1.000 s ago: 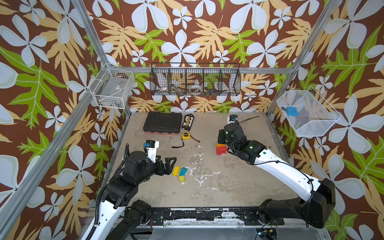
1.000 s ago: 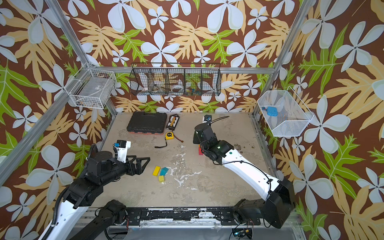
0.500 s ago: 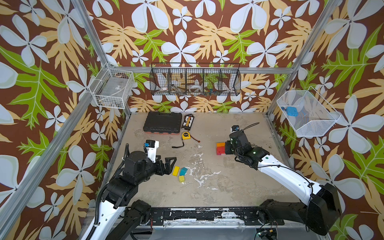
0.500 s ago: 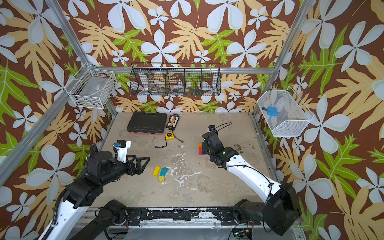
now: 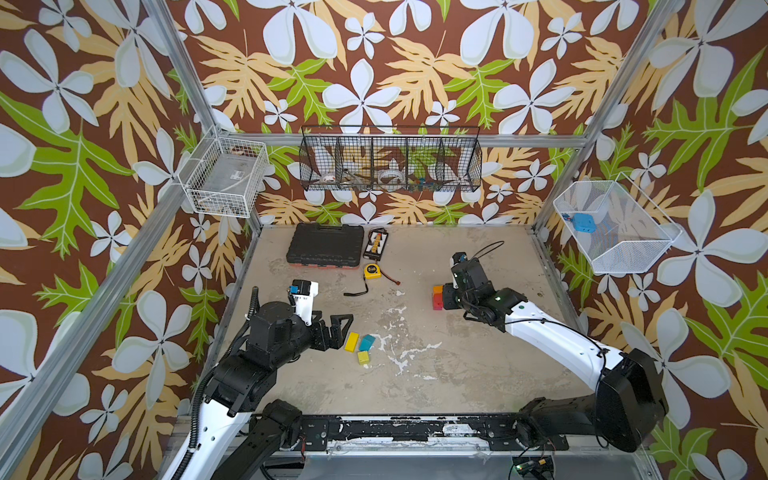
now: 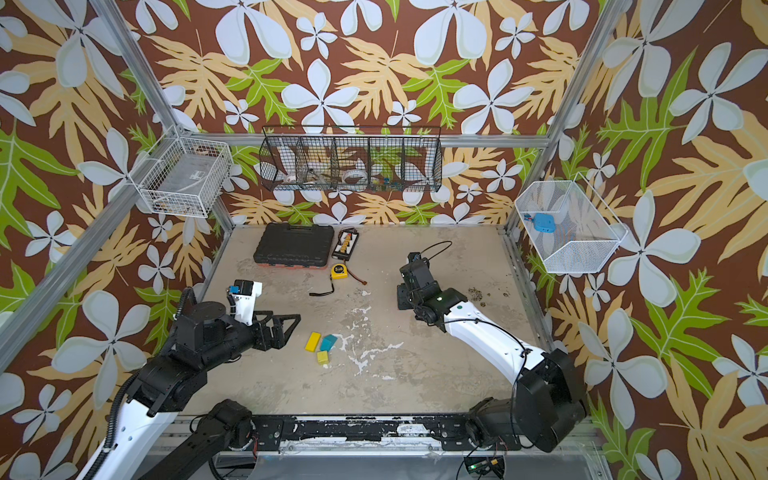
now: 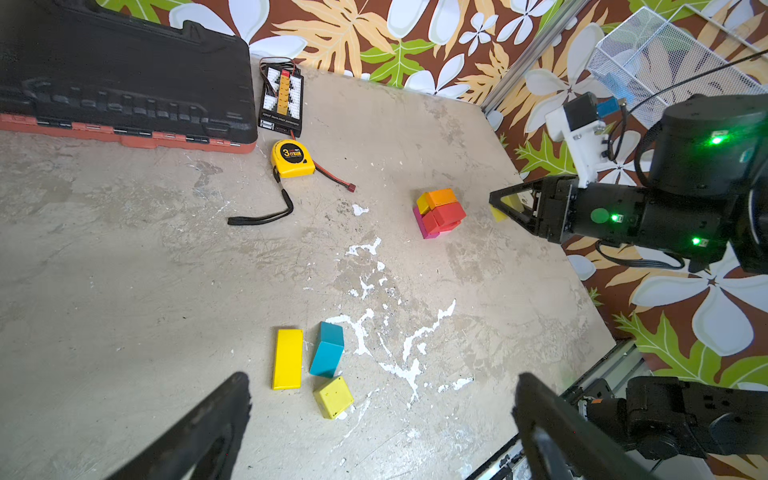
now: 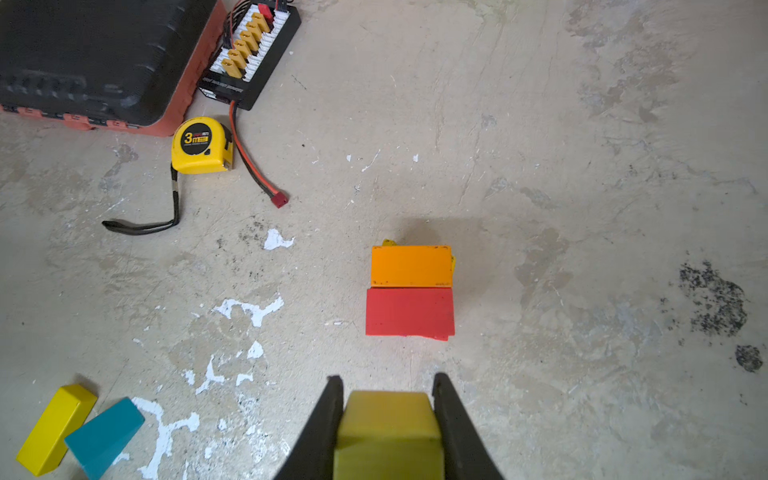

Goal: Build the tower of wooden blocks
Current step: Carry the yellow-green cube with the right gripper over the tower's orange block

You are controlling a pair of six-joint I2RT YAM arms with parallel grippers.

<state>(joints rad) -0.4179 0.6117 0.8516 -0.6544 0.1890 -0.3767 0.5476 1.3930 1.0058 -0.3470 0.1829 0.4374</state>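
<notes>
The tower [image 5: 437, 296] is a short stack on the right of the table: magenta at the base, then red and yellow, with orange and red on top [image 7: 440, 212]. From above it shows as an orange face beside a red one [image 8: 410, 291]. My right gripper [image 8: 388, 380] is shut on a lime-yellow block [image 8: 388, 419] and hangs just beside the tower [image 7: 505, 208], a small gap away. My left gripper [image 7: 382, 380] stands wide open and empty, left of three loose wood blocks: a yellow brick [image 5: 351, 341], a teal block [image 5: 367, 342] and a lime cube [image 5: 363, 357].
A black tool case [image 5: 325, 244], a connector board [image 5: 376, 244] and a yellow tape measure [image 5: 372, 271] with its strap lie at the back. Wire baskets hang on the left wall [image 5: 226, 178], the back wall [image 5: 390, 164] and the right wall [image 5: 615, 228].
My right gripper, still holding the lime-yellow block, drew a little to the right of the tower and has come back close beside it. The left arm has not moved.
</notes>
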